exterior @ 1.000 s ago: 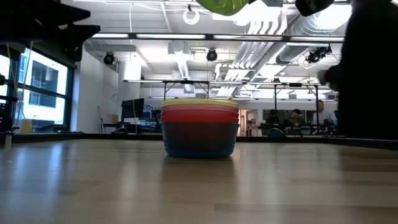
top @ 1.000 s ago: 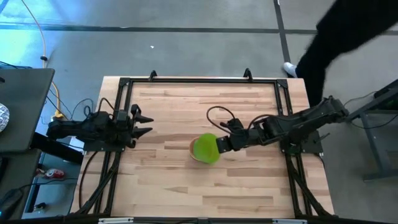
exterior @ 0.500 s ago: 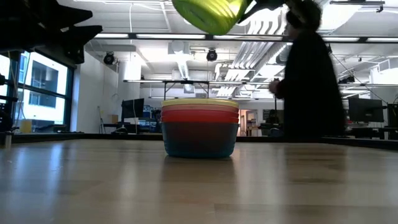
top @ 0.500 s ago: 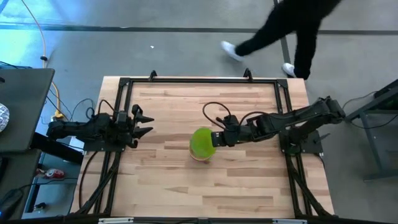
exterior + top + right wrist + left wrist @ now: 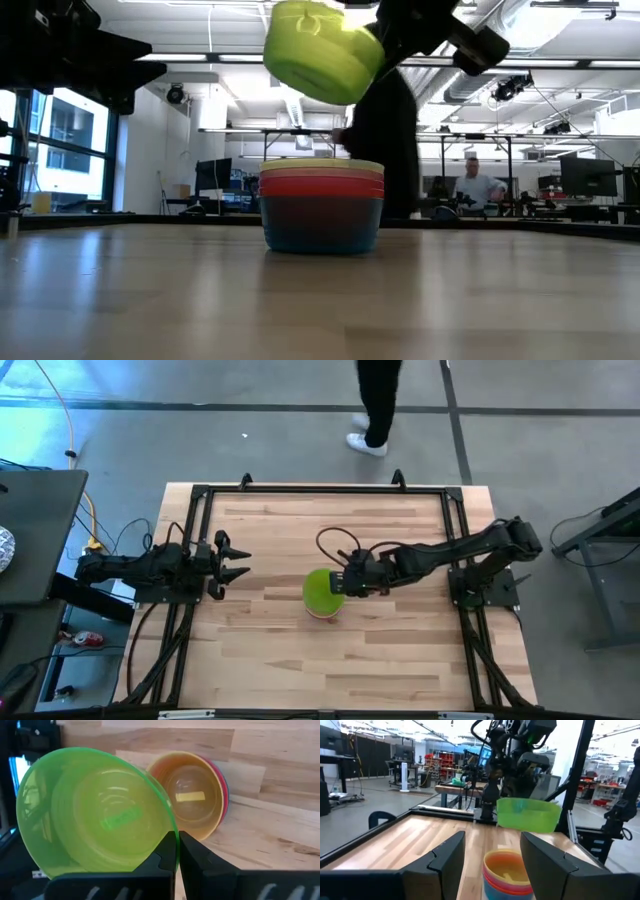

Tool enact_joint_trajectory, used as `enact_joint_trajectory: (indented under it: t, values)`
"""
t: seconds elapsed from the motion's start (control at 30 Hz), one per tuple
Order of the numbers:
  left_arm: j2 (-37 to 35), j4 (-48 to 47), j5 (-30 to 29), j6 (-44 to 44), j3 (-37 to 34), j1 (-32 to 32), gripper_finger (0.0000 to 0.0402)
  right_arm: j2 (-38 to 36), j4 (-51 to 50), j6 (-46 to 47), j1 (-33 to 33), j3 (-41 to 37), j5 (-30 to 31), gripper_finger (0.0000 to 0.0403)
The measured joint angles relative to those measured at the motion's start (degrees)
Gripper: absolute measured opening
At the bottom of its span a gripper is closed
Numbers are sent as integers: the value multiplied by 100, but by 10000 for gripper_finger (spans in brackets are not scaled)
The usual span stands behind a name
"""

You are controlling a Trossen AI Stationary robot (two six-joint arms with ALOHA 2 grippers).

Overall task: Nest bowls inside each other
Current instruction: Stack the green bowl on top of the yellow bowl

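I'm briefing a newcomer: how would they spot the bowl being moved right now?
Look mid-table, at the stack of nested bowls. Just above it hangs the green bowl, tilted, pinched at its rim by the right claw. It alone is lime green and airborne.

The right arm reached left across the table to its middle, its gripper (image 5: 343,581) held above the tabletop, fingers (image 5: 170,851) pinched together on the rim of the green bowl (image 5: 321,591). The left arm waited at the table's left edge, its gripper (image 5: 232,561) pointing right, fingers (image 5: 447,857) spread apart and holding nothing.
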Motion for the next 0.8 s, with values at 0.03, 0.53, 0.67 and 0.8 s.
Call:
enact_joint_trajectory:
  t: [0.03, 0.53, 0.67, 0.8]
  values:
    - [-1, -23, -2, 28, 0, 0, 181, 13, 2, 58, -20, 0, -12, 0]
    - [2, -341, -42, 290, 0, 0, 181, 477, -24, 487, -255, 0, -636, 0]
    - [5, -344, -42, 330, 0, 0, 181, 650, -27, 596, -283, 0, -765, 0]
    - [7, -341, -40, 349, 0, 0, 181, 807, -18, 734, -282, 0, -786, 0]
